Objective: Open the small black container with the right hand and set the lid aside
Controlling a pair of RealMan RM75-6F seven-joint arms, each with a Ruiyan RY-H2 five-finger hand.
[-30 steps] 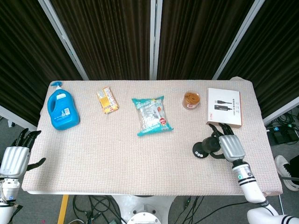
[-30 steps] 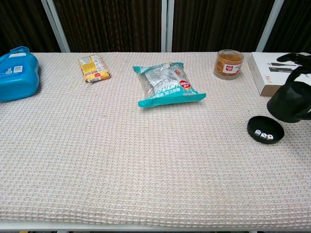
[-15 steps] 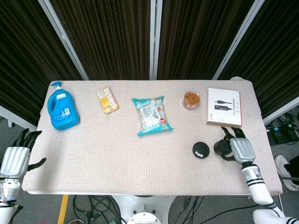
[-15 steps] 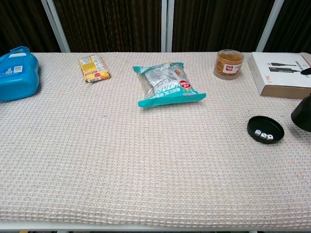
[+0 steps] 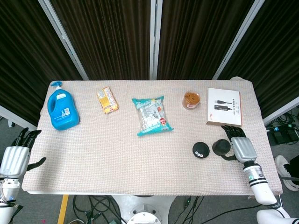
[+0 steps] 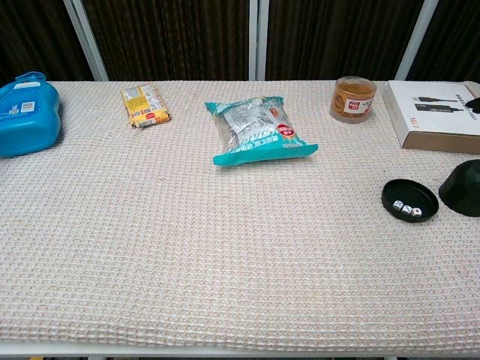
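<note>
The small black container's base [image 5: 200, 150] stands uncovered on the table's right side, with small white dice showing inside it [image 6: 409, 200]. Its black dome lid [image 5: 221, 147] rests on the cloth just right of the base [image 6: 461, 187]. My right hand [image 5: 243, 148] lies right beside the lid, fingers stretched out toward the white box and thumb just next to the lid; nothing is in its grasp. Only its dark fingertips [image 6: 473, 103] reach into the chest view. My left hand [image 5: 15, 156] hangs off the table's left edge, fingers spread and empty.
A white box [image 5: 224, 108] lies behind the right hand, with a round clear tub [image 5: 191, 100] to its left. A teal snack bag [image 5: 152, 115] sits mid-table, a yellow packet [image 5: 107, 100] and a blue detergent bottle [image 5: 62, 109] at the far left.
My right hand carried the lid from above the base off to the right, lowered it onto the cloth and let go of it. The left hand stayed put.
</note>
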